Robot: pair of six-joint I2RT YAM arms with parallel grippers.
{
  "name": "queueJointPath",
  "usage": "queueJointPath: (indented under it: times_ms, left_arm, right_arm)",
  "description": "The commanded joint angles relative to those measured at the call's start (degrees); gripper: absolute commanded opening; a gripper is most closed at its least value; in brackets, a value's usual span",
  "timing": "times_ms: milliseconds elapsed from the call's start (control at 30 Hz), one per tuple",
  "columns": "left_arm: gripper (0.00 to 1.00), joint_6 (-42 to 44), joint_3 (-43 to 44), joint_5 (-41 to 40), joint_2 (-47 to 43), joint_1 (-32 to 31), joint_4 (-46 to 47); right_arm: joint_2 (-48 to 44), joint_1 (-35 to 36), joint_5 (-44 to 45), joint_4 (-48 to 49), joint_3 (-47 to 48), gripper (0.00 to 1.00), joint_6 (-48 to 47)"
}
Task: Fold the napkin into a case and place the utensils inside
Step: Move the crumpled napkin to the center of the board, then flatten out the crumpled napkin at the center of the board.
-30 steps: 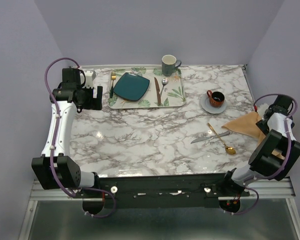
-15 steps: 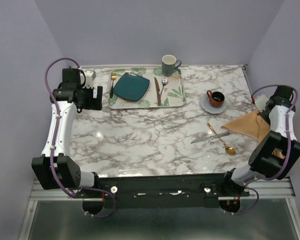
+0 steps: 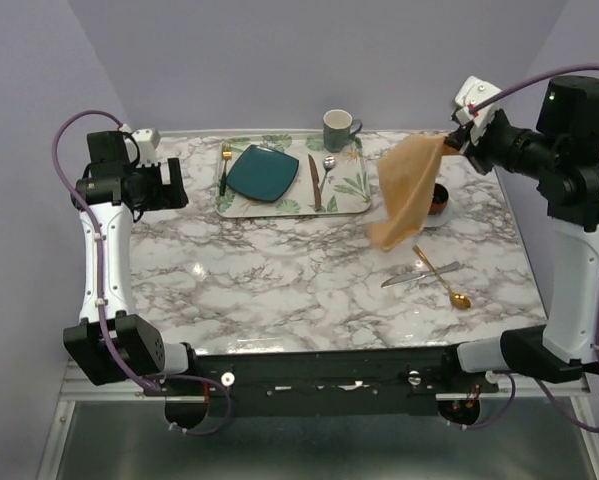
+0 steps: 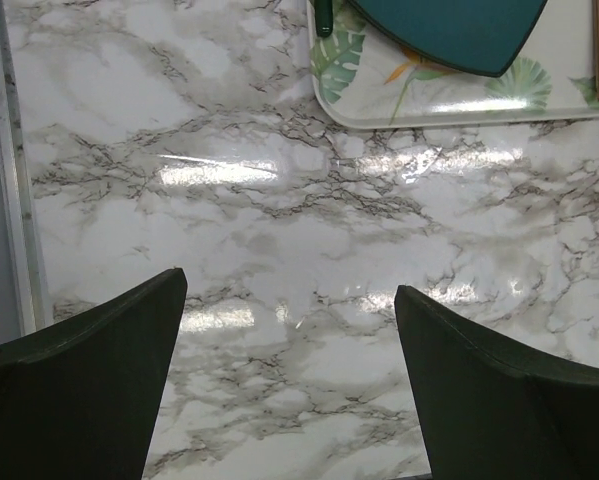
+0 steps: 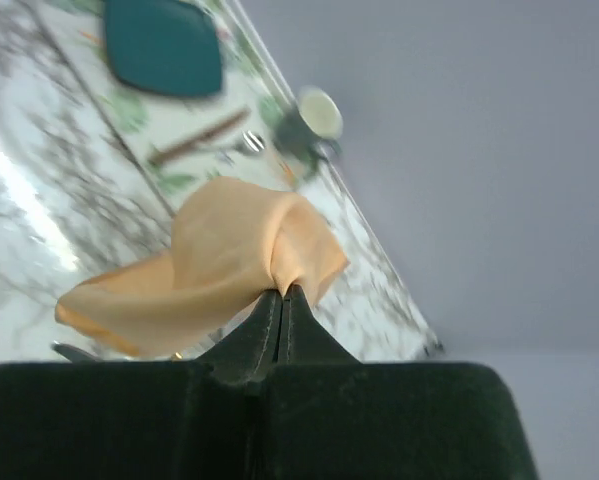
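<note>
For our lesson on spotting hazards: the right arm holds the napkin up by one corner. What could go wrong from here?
1. The right end effector pinches only a small corner of the napkin; it might slip out.
2. The hanging cloth drapes beside the red cup; a swing could knock it.
3. Lowered carelessly, it could cover the gold spoon and knife.

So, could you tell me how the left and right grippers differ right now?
The left gripper is wide open and empty; the right gripper is shut on the napkin. The left faces down at the table beside the tray; the right is raised, the napkin hanging from it. Both have dark fingers.
</note>
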Motion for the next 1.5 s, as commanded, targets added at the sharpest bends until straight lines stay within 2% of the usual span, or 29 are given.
queueJointPath:
  times_ms: [0, 100, 133, 200, 233, 267, 333, 367, 433, 500, 567, 600, 633, 667, 733, 800, 967, 1100, 1267, 1467]
  left_arm:
    - [0.99, -1.1, 1.99, 6.8, -2.94, 3.49, -0.07]
    - [0.99, 0.48, 1.12, 7.85, -4.17, 3.5, -0.16]
    - [0.99, 1.18, 0.68, 8.63, -4.43, 3.5, -0.34]
    - [0.99, 3.37, -0.99, 10.48, -5.57, 3.41, -0.42]
    - [0.99, 4.43, -1.52, 11.1, -5.84, 3.5, -0.6]
    - [0.99, 5.83, -2.4, 12.93, -6.28, 3.5, -0.77]
    - [0.98, 10.38, -5.38, 15.13, -7.59, 3.41, -1.21]
    - [0.98, 12.16, -6.7, 16.62, -8.38, 2.71, -1.3]
    - [0.97, 15.5, -11.09, 18.22, -10.49, 0.52, -1.13]
    - [0.95, 18.41, -14.77, 16.48, -11.2, -5.71, -0.87]
    - [0.94, 19.2, -16.9, 14.89, -10.68, -10.45, 0.54]
    - [0.92, 18.94, -18.65, 14.27, -9.28, -13.7, 1.41]
    - [0.91, 18.68, -19.36, 13.48, -8.22, -14.86, 3.33]
    - [0.89, 18.33, -19.89, 13.21, -5.43, -15.48, 4.22]
    - [0.84, 18.5, -20.16, 11.73, -1.99, -17.42, 5.37]
    - [0.78, 17.89, -19.55, 9.79, 2.83, -18.56, 6.25]
    - [0.7, 16.13, -19.54, 0.93, 8.04, -19.44, 12.84]
    - [0.61, 16.13, -18.58, -3.38, 12.95, -20.32, 15.3]
    - [0.57, 16.92, -19.37, -7.26, 16.22, -21.73, 18.56]
    - [0.53, 16.31, -19.37, -10.34, 19.56, -23.13, 22.34]
  right_arm:
    - [-2.8, 15.3, -9.07, -8.9, -0.27, 0.01, 4.94]
    - [-7.46, 20.69, -7.58, -5.12, -14.75, 0.01, 2.93]
    - [-8.43, 20.89, -7.49, -4.67, -22.28, 0.01, 0.83]
    - [-10.71, 20.98, -5.57, -3.88, -30.67, 0.01, -2.25]
    - [-11.6, 20.98, -3.73, -2.83, -34.53, 0.01, -4.44]
    - [-12.39, 21.06, 1.25, -1.69, -43.36, 0.01, -5.42]
    - [-15.72, 20.89, 5.41, 2.09, -51.58, 0.01, -7.79]
    - [-17.13, 20.98, 7.0, 2.89, -57.89, 0.01, -8.84]
    - [-20.98, 20.89, 6.75, 4.99, -63.64, 0.02, -9.39]
    - [-21.89, 20.98, 6.92, 6.32, -67.77, 0.1, -9.03]
    - [-21.11, 20.89, 7.19, 6.76, -68.5, 0.16, -7.1]
    - [-20.31, 20.89, 7.36, 5.98, -68.24, 0.23, -6.49]
    - [-19.52, 20.89, 7.01, 5.01, -67.71, 0.39, -6.31]
    - [-17.95, 20.89, 6.32, 4.14, -67.36, 0.46, -5.7]
    - [-16.88, 20.98, 5.43, 2.2, -66.31, 0.54, -4.99]
    - [-16.01, 20.89, 5.43, 2.28, -66.13, 0.55, -2.88]
    - [-13.19, 19.31, 6.48, 4.21, -65.34, 0.55, 1.76]
    - [-7.05, 13.52, 6.48, 4.74, -61.75, 0.55, 5.37]
    - [1.74, 9.64, 5.34, 2.9, -56.82, 0.55, 8.89]
    - [4.04, 8.5, 5.52, 2.9, -54.26, 0.55, 10.65]
